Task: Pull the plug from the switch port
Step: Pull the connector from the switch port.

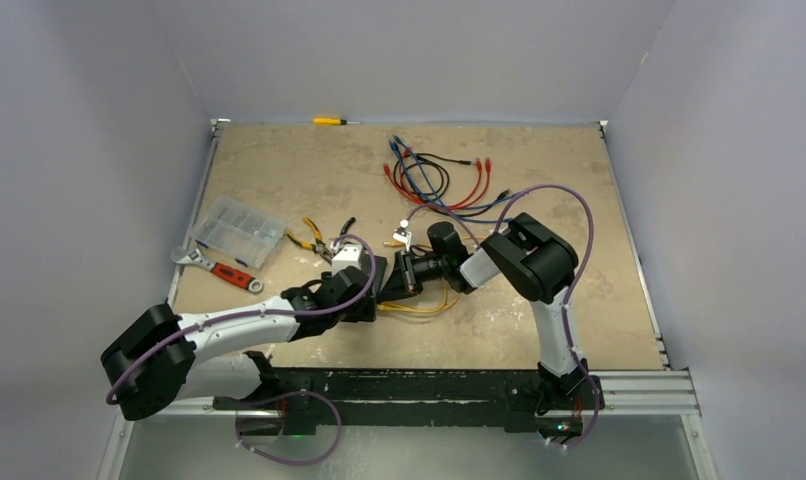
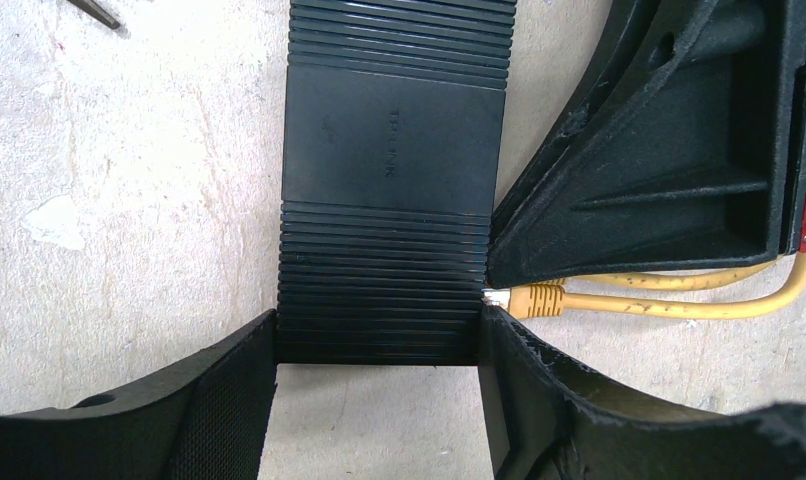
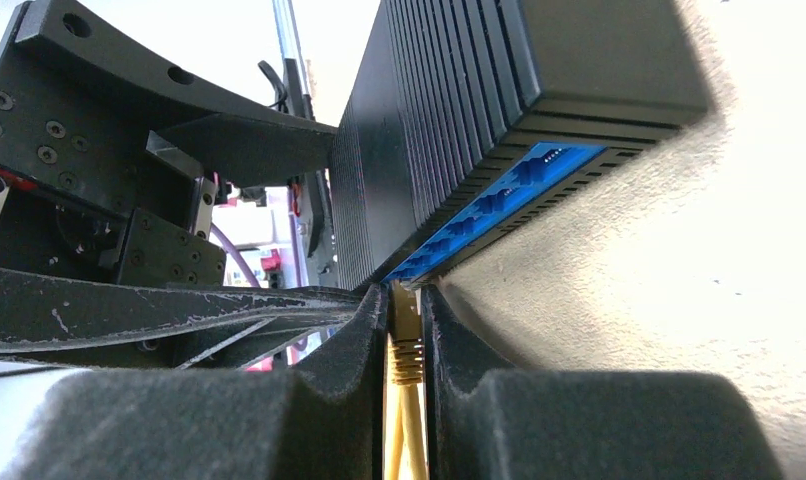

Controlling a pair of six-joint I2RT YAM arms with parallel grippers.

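The switch (image 2: 391, 190) is a flat black ribbed box lying on the table. My left gripper (image 2: 379, 332) is shut on the switch, one finger on each long side at its near end. A yellow plug (image 2: 527, 299) sits in a port on the switch's right side, and its yellow cable (image 2: 679, 306) trails off to the right. In the right wrist view my right gripper (image 3: 406, 300) is shut on the plug (image 3: 408, 348), pads pressed on both sides, right at the blue port face (image 3: 499, 198). From above, both grippers meet at the table's middle (image 1: 384, 285).
A clear compartment box (image 1: 237, 230), a red-handled wrench (image 1: 224, 268) and pliers (image 1: 314, 240) lie to the left. A bundle of coloured cables (image 1: 434, 175) lies behind the arms. A yellow screwdriver (image 1: 331, 120) rests at the far edge.
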